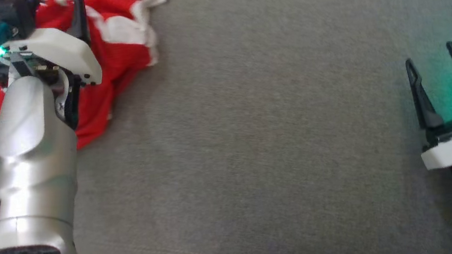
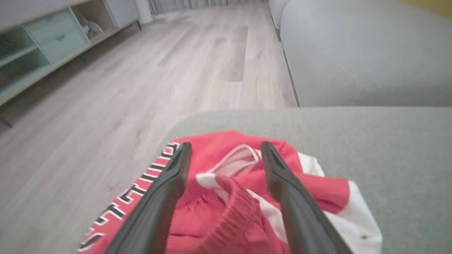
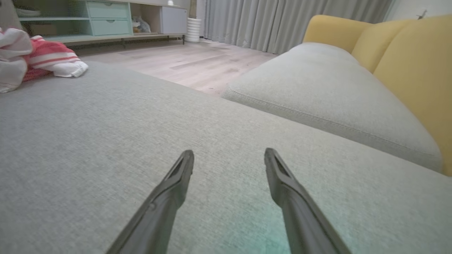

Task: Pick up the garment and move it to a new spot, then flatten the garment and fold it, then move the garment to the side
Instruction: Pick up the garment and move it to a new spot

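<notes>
Here, a crumpled red garment sits under wide left jaws

Leftmost runs a pale wood-plank floor (image 2: pixel 106 88), smooth and matte, with a low cabinet (image 3: pixel 106 21) of mint-green drawers along its far side. Next comes the left arm (image 1: pixel 29 138), a rounded silvery forearm capped by a white moulded shell. Its jaws stand wide apart, and the two long, dark, tapering fingers (image 2: pixel 166 187) hang over the garment (image 1: pixel 121 49), one on each side of a ribbed knit collar (image 2: pixel 240 204). Whether the tips touch the cloth I cannot tell.

The garment lies bunched at the far left corner of the seat cushion (image 1: pixel 253 141), close to its left edge. It is soft and heavily creased, red with white panels, and a band of black-and-white block lettering (image 2: pixel 137 187) runs along one fold. From the right wrist view it reads as a low rumpled heap (image 3: pixel 49 58).

The seat cushion is broad and flat, covered in a fine grey weave, with a stitched seam along its near edge. Farther right, well apart from the garment, the right arm's jaws also stand wide, holding nothing; their slim black fingers (image 1: pixel 420 94) hang above bare grey fabric tinted by a green glow. Beyond them lie a second rounded grey cushion (image 3: pixel 317 91) and yellow padded backrests (image 3: pixel 416 70).
</notes>
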You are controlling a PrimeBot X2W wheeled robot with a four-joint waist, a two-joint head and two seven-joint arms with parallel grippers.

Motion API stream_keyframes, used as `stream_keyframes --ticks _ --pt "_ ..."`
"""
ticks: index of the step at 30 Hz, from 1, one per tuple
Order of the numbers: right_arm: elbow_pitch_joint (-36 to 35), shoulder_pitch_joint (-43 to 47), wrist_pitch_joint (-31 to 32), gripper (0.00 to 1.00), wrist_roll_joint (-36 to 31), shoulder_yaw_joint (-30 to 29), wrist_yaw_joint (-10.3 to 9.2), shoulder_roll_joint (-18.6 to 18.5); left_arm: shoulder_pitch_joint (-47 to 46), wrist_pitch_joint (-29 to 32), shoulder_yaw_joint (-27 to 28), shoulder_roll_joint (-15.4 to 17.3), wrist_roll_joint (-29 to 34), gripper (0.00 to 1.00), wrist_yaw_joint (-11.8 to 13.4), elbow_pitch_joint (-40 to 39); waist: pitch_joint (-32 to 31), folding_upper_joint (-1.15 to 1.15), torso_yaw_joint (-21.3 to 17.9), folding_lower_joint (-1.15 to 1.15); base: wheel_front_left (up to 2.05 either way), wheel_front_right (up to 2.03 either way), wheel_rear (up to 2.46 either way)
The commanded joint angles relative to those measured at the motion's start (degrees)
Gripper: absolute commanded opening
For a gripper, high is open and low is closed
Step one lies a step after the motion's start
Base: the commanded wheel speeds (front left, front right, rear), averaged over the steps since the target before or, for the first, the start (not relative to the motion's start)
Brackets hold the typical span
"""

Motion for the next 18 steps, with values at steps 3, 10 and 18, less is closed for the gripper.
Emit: stream_keyframes --ticks 3,10,18 --pt "-2.2 -0.79 -0.61 1.0 0.24 0.46 0.43 -0.29 -2.99 2.25 0.35 3.79 -0.8 1.0 -0.25 3.29 3.63 0.0 -3.42 -0.02 0.0 0.0 0.0" --pt "-2.24 -1.25 -0.61 1.0 0.15 -0.33 0.43 0.21 -4.78 1.66 -0.32 4.91 -0.85 1.0 1.05 10.1 3.75 0.0 -3.82 -0.02 0.0 0.0 0.0" --pt "-2.06 -0.14 -0.61 1.0 -0.29 -0.69 0.43 0.48 -5.17 -3.61 -0.83 4.68 -1.29 1.0 1.6 12.46 2.26 0.0 -1.78 -0.02 0.0 0.0 0.0"
